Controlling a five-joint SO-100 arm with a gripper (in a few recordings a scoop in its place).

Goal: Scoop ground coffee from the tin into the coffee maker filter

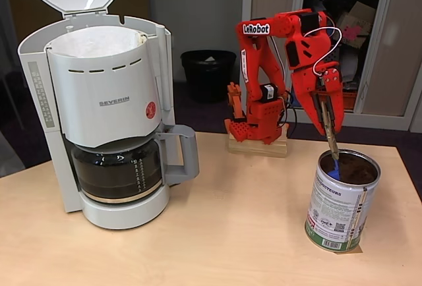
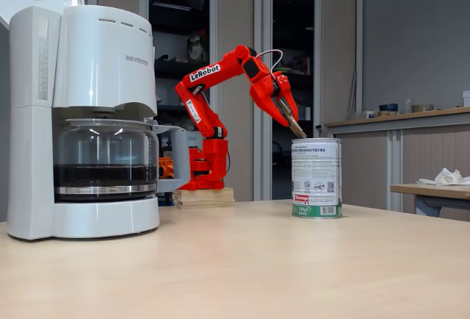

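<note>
The tin [image 1: 339,210] stands open on the right of the table, with dark ground coffee [image 1: 359,167] inside. My red gripper [image 1: 328,126] hangs just above its rim, shut on the thin handle of a scoop [image 1: 331,151]. The scoop's blue bowl [image 1: 335,171] dips inside the tin at its left wall. The white coffee maker [image 1: 105,101] stands at the left with its lid up and a white paper filter [image 1: 99,41] in the top. From the side, in the other fixed view, my gripper [image 2: 294,124] points down at the tin [image 2: 316,179], far right of the coffee maker [image 2: 95,113].
A glass carafe [image 1: 119,171] with dark liquid sits in the machine. My arm's base stands on a wooden block [image 1: 258,147] at the table's back edge. A black bin [image 1: 208,72] is on the floor behind. Bare tabletop [image 1: 237,233] lies between machine and tin.
</note>
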